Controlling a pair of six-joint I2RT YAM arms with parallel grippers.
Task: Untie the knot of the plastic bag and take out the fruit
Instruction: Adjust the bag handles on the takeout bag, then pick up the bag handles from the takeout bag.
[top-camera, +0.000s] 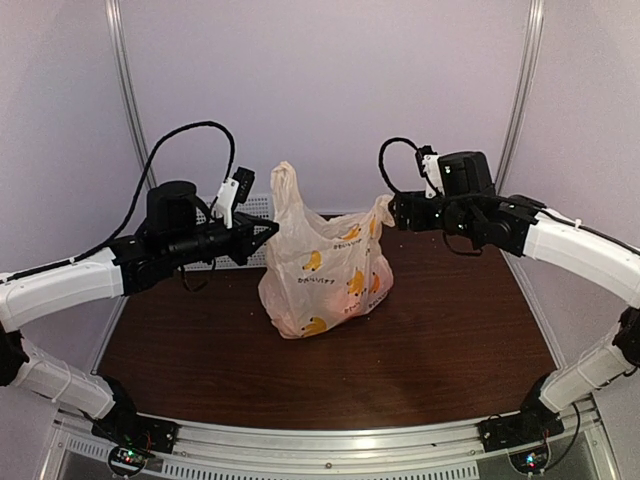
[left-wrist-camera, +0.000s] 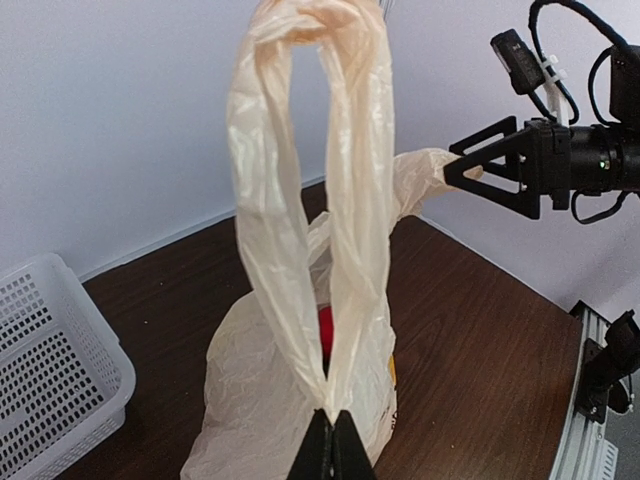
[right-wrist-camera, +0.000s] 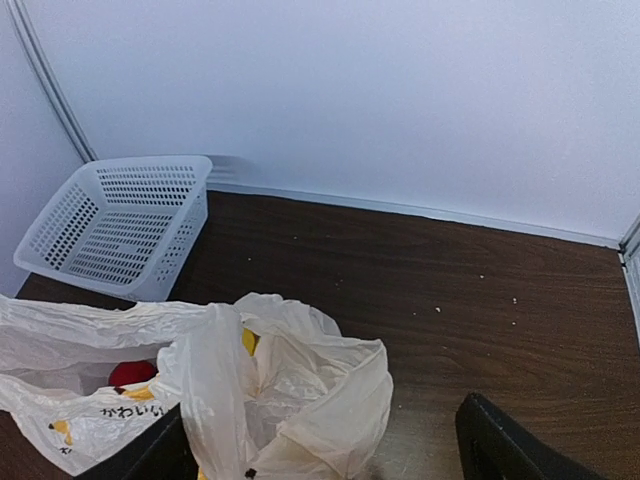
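Observation:
The plastic bag stands on the table's middle, its mouth gaping between two separate handles; I see no tied knot. My left gripper is shut on the base of the left handle loop, which rises upright above it. In the left wrist view its jaws pinch the film flat. My right gripper is open, its fingers wide apart around the right handle, not pinching it; it also shows in the left wrist view. A red fruit and a yellow fruit show inside the bag.
A white perforated basket stands at the back left of the brown table, behind my left gripper; it also shows in the left wrist view. White walls close the back and sides. A metal rail runs along the near edge.

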